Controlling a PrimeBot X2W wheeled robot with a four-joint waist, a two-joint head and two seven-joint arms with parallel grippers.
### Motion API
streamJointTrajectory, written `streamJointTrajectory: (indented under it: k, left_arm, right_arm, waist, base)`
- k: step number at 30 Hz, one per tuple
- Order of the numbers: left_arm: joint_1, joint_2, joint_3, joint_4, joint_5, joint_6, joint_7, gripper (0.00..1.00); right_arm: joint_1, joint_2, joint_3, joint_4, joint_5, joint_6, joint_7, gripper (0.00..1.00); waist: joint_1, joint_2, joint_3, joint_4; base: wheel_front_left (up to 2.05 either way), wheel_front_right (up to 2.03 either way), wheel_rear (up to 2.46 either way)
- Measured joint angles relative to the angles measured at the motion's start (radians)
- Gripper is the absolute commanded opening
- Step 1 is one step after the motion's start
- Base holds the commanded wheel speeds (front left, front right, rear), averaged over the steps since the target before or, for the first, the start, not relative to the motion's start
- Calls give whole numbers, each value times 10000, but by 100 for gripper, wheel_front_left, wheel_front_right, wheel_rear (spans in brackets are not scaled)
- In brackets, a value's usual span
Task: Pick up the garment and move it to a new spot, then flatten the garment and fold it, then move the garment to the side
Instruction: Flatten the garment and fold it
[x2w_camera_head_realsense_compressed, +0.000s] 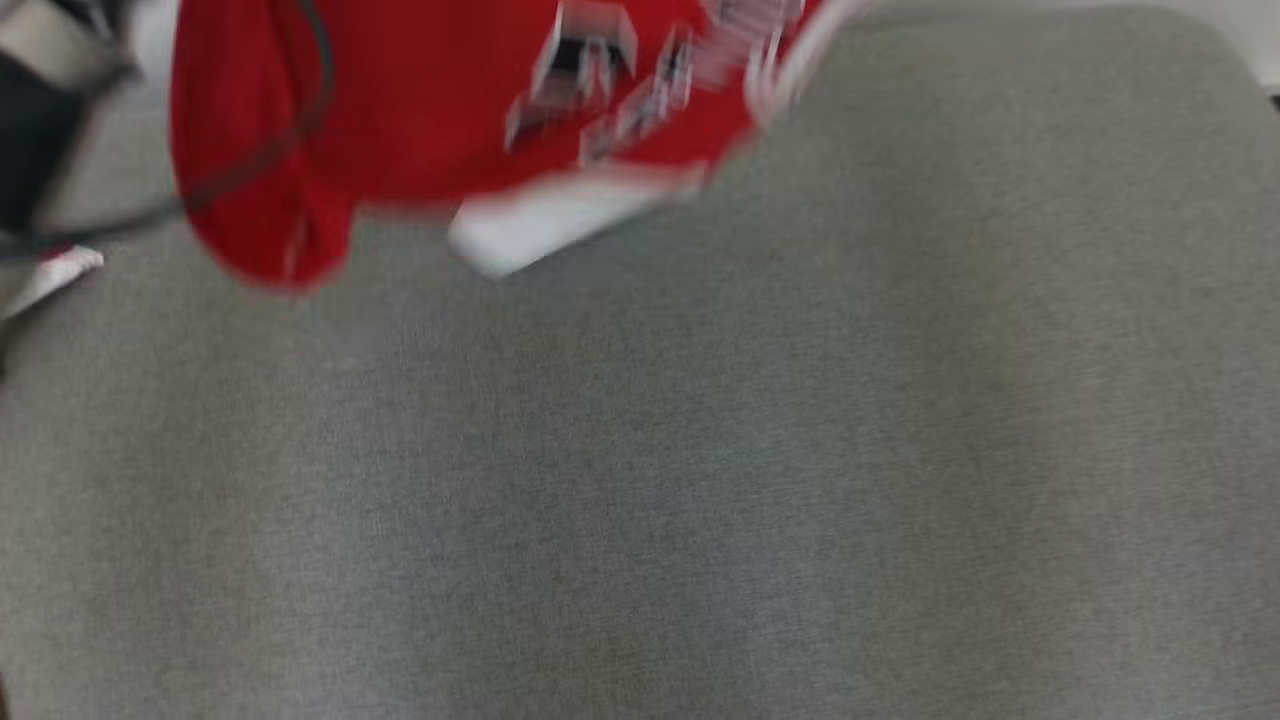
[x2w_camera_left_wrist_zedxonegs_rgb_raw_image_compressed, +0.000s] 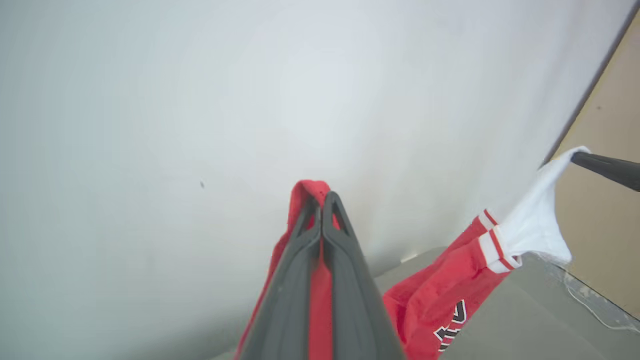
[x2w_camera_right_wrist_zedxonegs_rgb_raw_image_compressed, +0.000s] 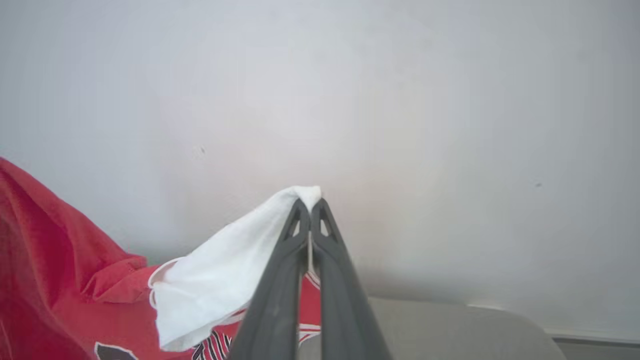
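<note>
The left pincer (x2w_camera_left_wrist_zedxonegs_rgb_raw_image_compressed: 324, 200) has its two long dark fingers pressed together on a fold of a red fabric garment (x2w_camera_left_wrist_zedxonegs_rgb_raw_image_compressed: 435, 295) with white trim and black-and-white lettering. The red cloth bunches up over the tips and runs down between the fingers. The right pincer (x2w_camera_right_wrist_zedxonegs_rgb_raw_image_compressed: 310, 202) is likewise clamped on the garment (x2w_camera_right_wrist_zedxonegs_rgb_raw_image_compressed: 50, 250), its tips pinching a white cloth part (x2w_camera_right_wrist_zedxonegs_rgb_raw_image_compressed: 215, 285) that sags away to the left of that view. In the left wrist view, the right pincer (x2w_camera_left_wrist_zedxonegs_rgb_raw_image_compressed: 607, 169) shows as a dark finger at the right edge, holding the white part (x2w_camera_left_wrist_zedxonegs_rgb_raw_image_compressed: 532, 220) up by its corner.

The garment is held up between the two pincers, slack in the middle, in front of a plain white wall (x2w_camera_left_wrist_zedxonegs_rgb_raw_image_compressed: 200, 100). It hangs above the far end of a grey cloth-covered table (x2w_camera_head_realsense_compressed: 700, 480). In the blurred head view the garment (x2w_camera_head_realsense_compressed: 420, 100) sits at the top left, with a thin dark cable (x2w_camera_head_realsense_compressed: 318, 110) crossing it. Whether its lowest folds touch the table cannot be told.
</note>
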Motion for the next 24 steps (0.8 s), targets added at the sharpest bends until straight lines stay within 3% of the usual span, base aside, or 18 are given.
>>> streamJointTrajectory:
  k: [5,7,10,16,20,24]
  left_arm:
    - [-465,794,1018,-1266,1087,1131,-3195,0]
    - [411,882,1227,-1605,1137,1275,-4086,0]
    - [2659,709,1231,-1856,702,1269,-4767,0]
    - [7213,836,61,-1808,46,1183,-4671,0]
    - [8437,1400,-495,-1547,176,1195,-4635,0]
    - [9038,1417,-696,-1549,150,1177,-4646,0]
  right_arm:
    - [-1028,153,-1083,-884,-422,537,-3198,0]
    - [-317,134,-1047,-993,-522,907,-4192,0]
    - [2040,113,-648,-936,-629,1076,-5359,0]
    - [6223,-33,393,-625,-594,1164,-5902,0]
    - [7661,-209,922,-230,-314,1166,-5712,0]
    - [8482,-481,1381,-25,-209,1166,-5499,0]
  waist:
    - [-4,-2,669,272]
    - [-3,-1,840,420]
    - [0,3,931,645]
    - [-4,1,446,879]
    - [-5,0,-81,889]
    - [-6,-2,-664,834]
  base:
    - [0,0,0]
    - [0,0,0]
    - [0,0,0]
    - [0,0,0]
    - [0,0,0]
    - [0,0,0]
